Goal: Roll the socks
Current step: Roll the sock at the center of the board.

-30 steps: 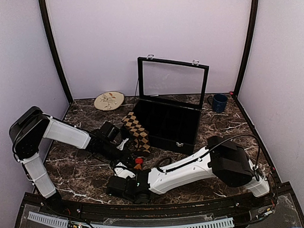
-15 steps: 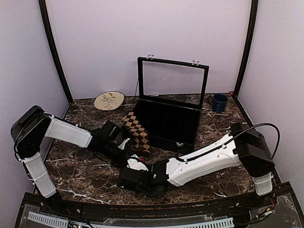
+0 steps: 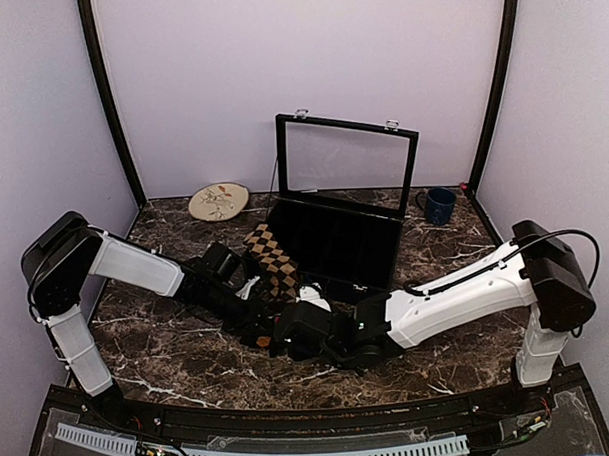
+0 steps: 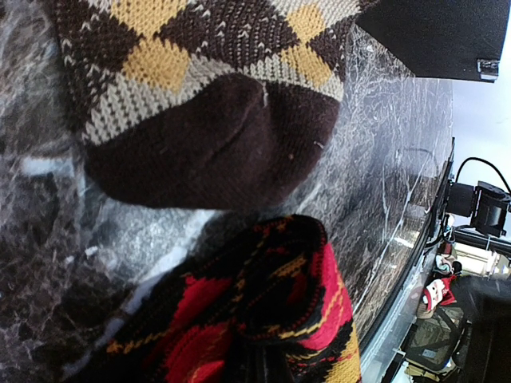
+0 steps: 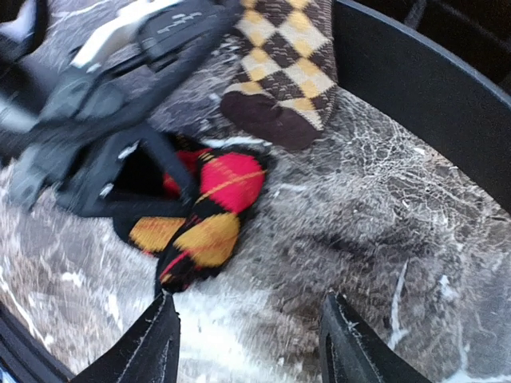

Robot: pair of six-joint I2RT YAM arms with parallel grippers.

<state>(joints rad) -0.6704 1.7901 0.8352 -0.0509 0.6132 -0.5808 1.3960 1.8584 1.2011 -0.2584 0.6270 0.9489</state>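
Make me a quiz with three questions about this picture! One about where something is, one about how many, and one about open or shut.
1. Where does the blue mug stand?
A) at the back right of the table, right of the black case
B) at the front left edge
C) at the front, in the middle

2. How many argyle socks can you see?
A) one
B) two
C) four

3. How is the case's glass lid?
A) shut
B) standing open
C) lying flat on the table

Answers:
1 A: the mug sits near the back right corner, beside the case.
2 B: there is a tan-brown sock and a red sock.
3 B: the lid stands upright behind the case's open compartments.
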